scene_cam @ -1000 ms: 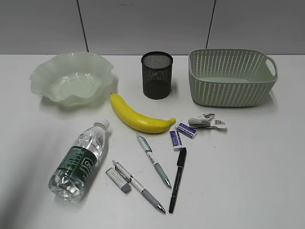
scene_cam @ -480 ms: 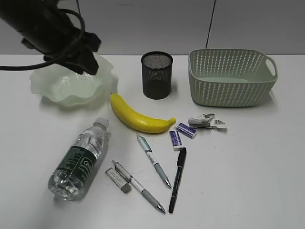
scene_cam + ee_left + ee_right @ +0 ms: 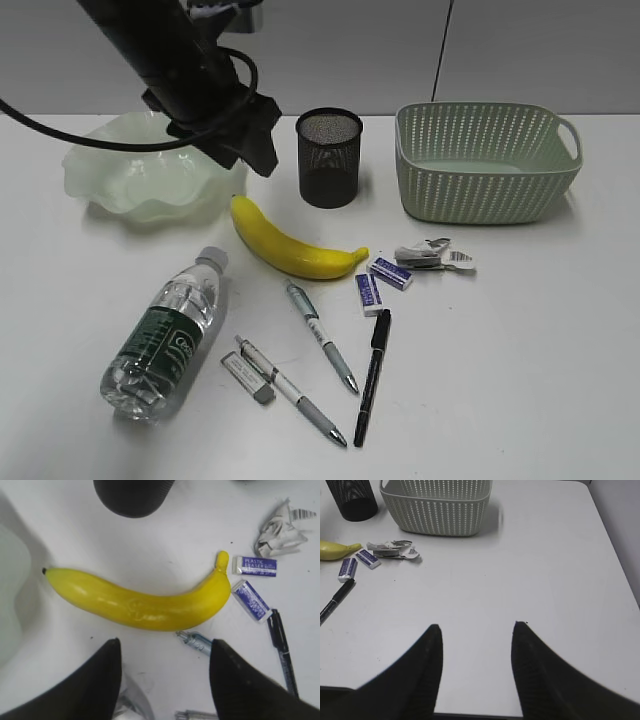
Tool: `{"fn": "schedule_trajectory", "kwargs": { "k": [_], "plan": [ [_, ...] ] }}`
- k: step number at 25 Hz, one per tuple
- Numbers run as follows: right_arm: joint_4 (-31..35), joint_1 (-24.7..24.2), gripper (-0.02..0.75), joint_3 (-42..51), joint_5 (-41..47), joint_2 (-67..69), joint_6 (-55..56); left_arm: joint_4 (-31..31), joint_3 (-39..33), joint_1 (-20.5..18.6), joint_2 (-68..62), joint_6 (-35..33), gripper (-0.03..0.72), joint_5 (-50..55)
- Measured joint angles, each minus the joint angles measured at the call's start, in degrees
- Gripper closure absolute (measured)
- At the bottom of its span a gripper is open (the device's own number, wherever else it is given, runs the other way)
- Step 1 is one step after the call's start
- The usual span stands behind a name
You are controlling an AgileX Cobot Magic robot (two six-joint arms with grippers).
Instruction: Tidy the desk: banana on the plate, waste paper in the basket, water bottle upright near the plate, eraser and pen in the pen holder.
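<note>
The yellow banana (image 3: 292,247) (image 3: 140,600) lies on the white desk (image 3: 520,350) between the wavy green plate (image 3: 150,170) and the pens. My left gripper (image 3: 255,150) (image 3: 165,647) is open and empty, above the banana. The water bottle (image 3: 165,335) lies on its side at the front left. The waste paper (image 3: 435,255) (image 3: 277,527) (image 3: 395,550) lies in front of the green basket (image 3: 485,160) (image 3: 440,505). Two erasers (image 3: 380,283) (image 3: 255,582) (image 3: 357,562) lie beside it. The black pen holder (image 3: 328,157) (image 3: 132,495) stands behind the banana. My right gripper (image 3: 475,630) is open and empty, and does not show in the exterior view.
Three pens (image 3: 325,335) and a small lead case (image 3: 247,377) lie at the front middle. A grey wall runs behind the desk. The desk's right edge (image 3: 615,555) shows in the right wrist view.
My left arm has come in from the upper left and moved right, from over the plate to above the banana. Nothing on the desk has moved.
</note>
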State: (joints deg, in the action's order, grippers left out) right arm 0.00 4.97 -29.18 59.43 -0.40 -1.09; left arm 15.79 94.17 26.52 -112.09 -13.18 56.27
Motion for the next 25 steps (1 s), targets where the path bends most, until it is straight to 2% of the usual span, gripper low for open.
{"fn": "schedule_trajectory", "kwargs": {
  "k": [6, 10, 20, 25],
  "plan": [
    [0.0, 0.0, 0.37, 0.0, 0.0, 0.0, 0.0, -0.28, 0.5, 0.0, -4.9, 20.14, 0.265, -0.21],
    [0.0, 0.0, 0.37, 0.0, 0.0, 0.0, 0.0, -0.23, 2.35, 0.0, -8.07, 27.4, 0.263, -0.28],
    [0.0, 0.0, 0.37, 0.0, 0.0, 0.0, 0.0, -1.14, 9.15, 0.04, -16.13, 36.29, 0.213, 3.55],
    [0.0, 0.0, 0.37, 0.0, 0.0, 0.0, 0.0, -2.34, 10.91, 0.04, -18.53, 37.5, 0.208, 3.79]
  ]
}}
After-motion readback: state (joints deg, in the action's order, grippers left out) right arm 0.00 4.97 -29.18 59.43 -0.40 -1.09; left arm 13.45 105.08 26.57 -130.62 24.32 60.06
